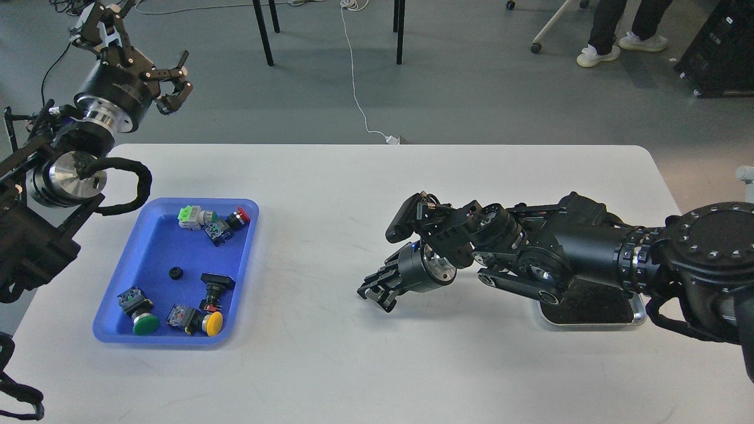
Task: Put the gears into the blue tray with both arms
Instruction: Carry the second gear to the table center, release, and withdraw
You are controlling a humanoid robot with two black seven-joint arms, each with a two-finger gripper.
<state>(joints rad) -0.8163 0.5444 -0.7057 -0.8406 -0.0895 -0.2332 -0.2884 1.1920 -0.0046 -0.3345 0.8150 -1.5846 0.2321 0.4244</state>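
The blue tray (pixel 154 244) lies at the table's left. One small black gear (pixel 175 272) rests near its middle, among several push-button switches. My left gripper (pixel 133 54) hangs high beyond the table's far left corner, open and empty, well away from the tray. My right gripper (pixel 373 292) reaches low over the table's middle, right of the tray, pointing left. Its dark fingers look close together. I cannot make out whether anything is between them.
Switches with green (pixel 145 324), yellow (pixel 212 323) and red (pixel 240 216) caps lie in the blue tray. My right arm covers most of a steel tray with a dark bottom (pixel 595 311) at the right. Chair legs and a white cable lie on the floor beyond the table.
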